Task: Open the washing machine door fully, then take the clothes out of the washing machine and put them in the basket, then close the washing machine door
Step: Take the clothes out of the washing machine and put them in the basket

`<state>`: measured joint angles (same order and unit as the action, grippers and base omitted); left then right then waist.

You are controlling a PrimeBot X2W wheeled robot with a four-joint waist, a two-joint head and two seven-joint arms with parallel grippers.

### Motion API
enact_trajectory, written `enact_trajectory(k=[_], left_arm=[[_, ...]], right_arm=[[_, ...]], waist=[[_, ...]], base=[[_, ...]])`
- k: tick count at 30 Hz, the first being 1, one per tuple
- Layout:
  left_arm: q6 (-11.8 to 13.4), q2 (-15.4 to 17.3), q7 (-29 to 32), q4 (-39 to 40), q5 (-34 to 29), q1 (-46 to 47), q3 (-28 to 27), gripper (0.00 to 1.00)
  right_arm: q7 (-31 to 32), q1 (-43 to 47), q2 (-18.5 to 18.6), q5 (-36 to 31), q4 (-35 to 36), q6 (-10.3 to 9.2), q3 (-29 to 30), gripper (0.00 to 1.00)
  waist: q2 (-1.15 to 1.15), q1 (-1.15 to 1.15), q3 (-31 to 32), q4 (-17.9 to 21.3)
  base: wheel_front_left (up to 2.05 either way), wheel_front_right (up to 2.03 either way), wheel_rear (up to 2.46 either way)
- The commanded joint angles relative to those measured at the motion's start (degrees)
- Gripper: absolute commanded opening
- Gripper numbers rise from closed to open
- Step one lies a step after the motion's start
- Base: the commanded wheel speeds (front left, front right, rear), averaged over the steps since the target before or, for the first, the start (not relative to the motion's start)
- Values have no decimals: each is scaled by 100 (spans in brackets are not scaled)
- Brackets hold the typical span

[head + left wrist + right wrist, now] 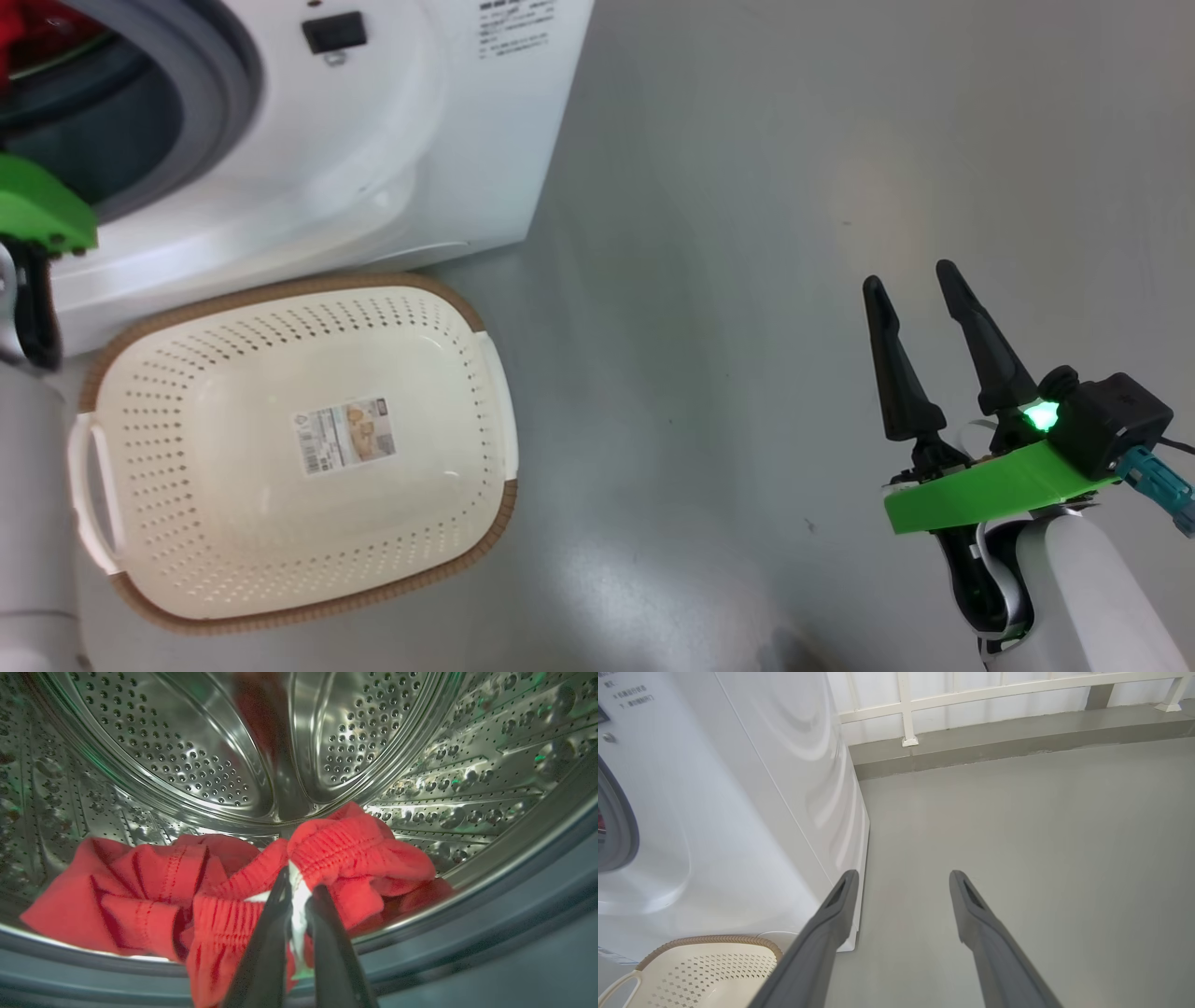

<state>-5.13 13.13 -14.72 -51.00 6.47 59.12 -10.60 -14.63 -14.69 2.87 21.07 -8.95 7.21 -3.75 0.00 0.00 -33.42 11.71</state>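
Note:
Inside the perforated steel drum (187, 742) of the white washing machine (373, 140), the red clothes (154, 877) lie in a heap on the drum floor. My left gripper (301, 882) is shut on a fold of the clothes, pinching a strip of white trim beside a ribbed red band. A bit of red also shows through the machine's opening (37, 28). The cream basket (280, 345) stands empty on the floor in front of the machine. My right gripper (920, 280) hangs open over bare floor, far right of the basket, holding nothing. The washing machine door is out of view.
The grey rubber gasket (224, 103) rings the opening. My left arm's green wrist mount (37, 205) sits at the opening's lower edge. Grey floor (747, 280) stretches right of the machine, ending at a low kerb and white railing (994, 693). The basket's rim (710, 940) lies far left of my right fingers (845, 886).

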Motion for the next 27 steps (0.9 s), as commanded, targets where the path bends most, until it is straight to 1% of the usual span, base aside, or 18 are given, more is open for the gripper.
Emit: enact_trajectory(k=[1,12,17,22,27], left_arm=[[16,186,-28,303,64,-282,-168,0],[-161,-484,-28,1662,188,-1219,-664,0],[-208,-688,-28,2057,188,-1541,-747,0],[-231,-855,-28,2517,187,-1881,-698,0],[-234,-957,-28,3116,282,-2320,-461,0]], right_arm=[[-37,35,1,-61,125,28,-62,100],[-37,162,15,-127,114,28,74,100],[-37,211,18,-134,114,28,107,100],[-37,284,34,-132,113,28,151,100],[-37,365,50,-133,100,28,169,100]], waist=[[0,0,126,-107],[0,0,456,-425],[0,0,569,-512],[0,0,685,-627],[0,0,797,-728]], base=[[0,0,0],[0,0,0],[0,0,0],[0,0,0],[0,0,0]])
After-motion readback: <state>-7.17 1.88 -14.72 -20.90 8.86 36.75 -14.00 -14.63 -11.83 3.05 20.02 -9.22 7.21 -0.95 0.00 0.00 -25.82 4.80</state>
